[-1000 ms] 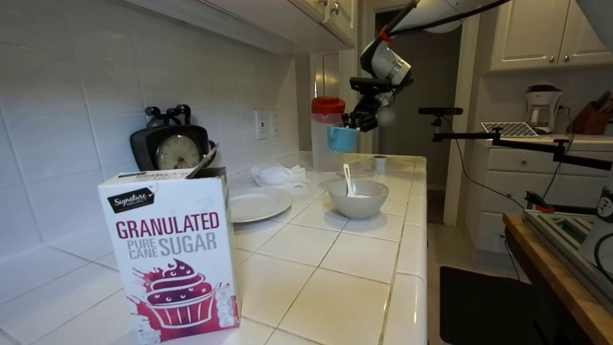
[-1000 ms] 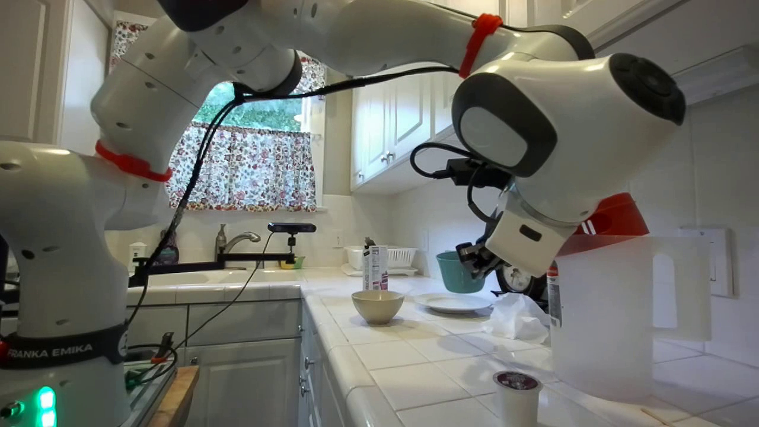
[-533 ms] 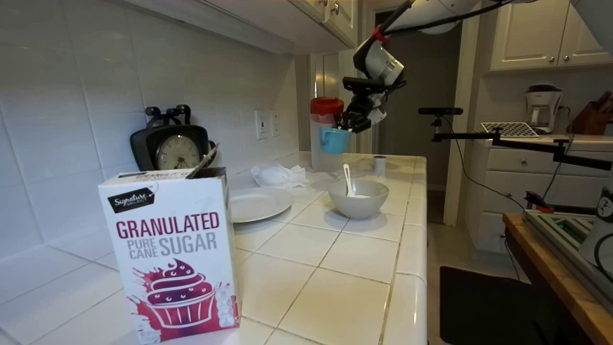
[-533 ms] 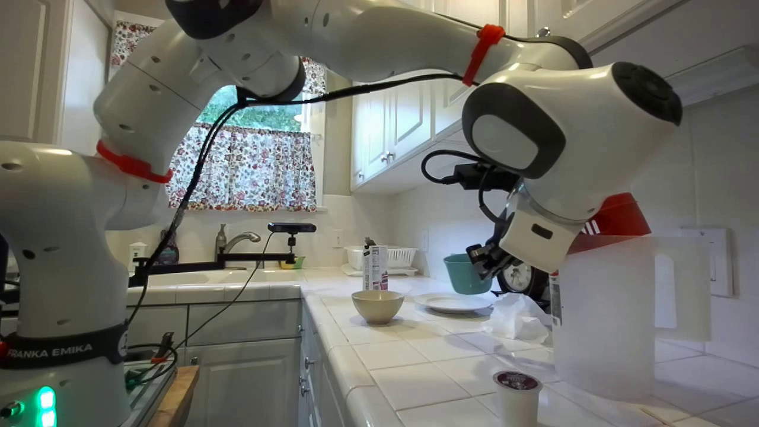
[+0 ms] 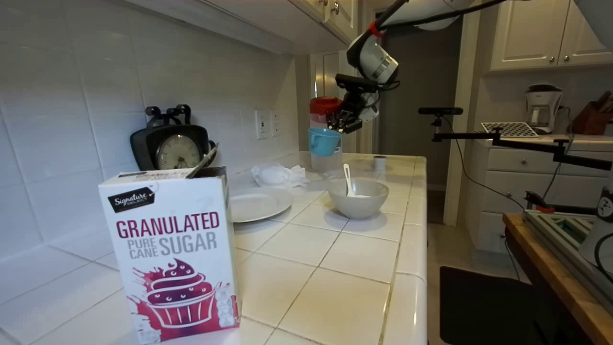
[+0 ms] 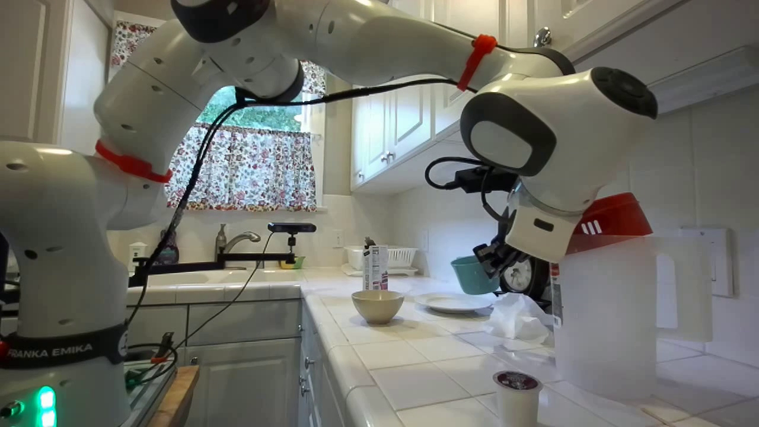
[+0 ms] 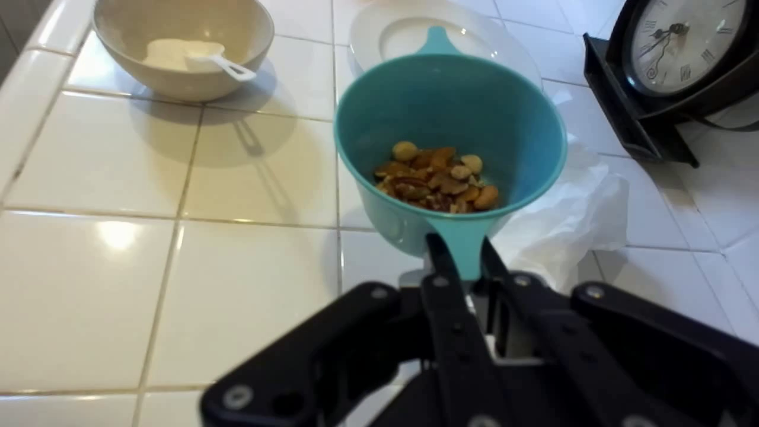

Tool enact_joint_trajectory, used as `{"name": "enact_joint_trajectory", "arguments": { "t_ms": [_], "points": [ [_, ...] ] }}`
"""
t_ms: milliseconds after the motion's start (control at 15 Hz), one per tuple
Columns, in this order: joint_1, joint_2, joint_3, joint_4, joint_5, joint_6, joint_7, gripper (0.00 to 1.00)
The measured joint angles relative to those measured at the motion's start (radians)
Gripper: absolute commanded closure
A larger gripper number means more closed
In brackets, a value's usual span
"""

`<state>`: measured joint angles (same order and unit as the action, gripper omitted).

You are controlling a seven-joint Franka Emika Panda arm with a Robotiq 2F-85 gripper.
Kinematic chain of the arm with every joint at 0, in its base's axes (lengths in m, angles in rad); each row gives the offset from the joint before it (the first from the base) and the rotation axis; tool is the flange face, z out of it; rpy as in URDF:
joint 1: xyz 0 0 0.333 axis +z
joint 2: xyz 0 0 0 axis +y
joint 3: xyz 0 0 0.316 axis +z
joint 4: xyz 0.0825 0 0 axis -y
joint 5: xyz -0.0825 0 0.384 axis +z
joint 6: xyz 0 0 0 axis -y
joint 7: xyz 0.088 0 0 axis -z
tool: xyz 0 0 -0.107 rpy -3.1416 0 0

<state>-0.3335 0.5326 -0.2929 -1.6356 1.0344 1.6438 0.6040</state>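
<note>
A blue-green cup (image 7: 450, 98) hangs in the air above the counter, with mixed nuts (image 7: 439, 181) at its bottom. My gripper (image 7: 461, 243) is shut on the cup's near handle, one finger on each side of it. Both exterior views show the cup (image 5: 324, 143) held off the counter, slightly tilted in one of them, where the cup (image 6: 474, 276) hangs beyond the fingers. Above and to the left in the wrist view is a grey bowl (image 7: 118, 50) holding white powder and a white spoon (image 7: 228, 65). A white plate (image 7: 379, 21) lies beyond the cup.
A sugar box (image 5: 172, 258) stands on the counter, near a black clock (image 5: 163, 139) by the wall. Crumpled white paper (image 6: 516, 317) lies close to a tall red-lidded pitcher (image 6: 605, 320). A small pod cup (image 6: 517, 400) sits toward the counter's end. Cabinets (image 6: 391, 124) hang above.
The arm has carried the cup left, toward the tiled wall, in an exterior view. The cup leans slightly more than before. The grip on its handle has not changed.
</note>
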Motion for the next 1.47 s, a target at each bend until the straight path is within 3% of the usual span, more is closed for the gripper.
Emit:
{"name": "enact_joint_trajectory", "arguments": {
  "t_ms": [533, 1467],
  "points": [
    [0.041, -0.038, 0.013, 0.0, -0.098, 0.001, -0.072, 0.97],
    [0.081, 0.005, 0.103, -0.003, -0.1, 0.127, -0.117, 0.97]
  ]
}}
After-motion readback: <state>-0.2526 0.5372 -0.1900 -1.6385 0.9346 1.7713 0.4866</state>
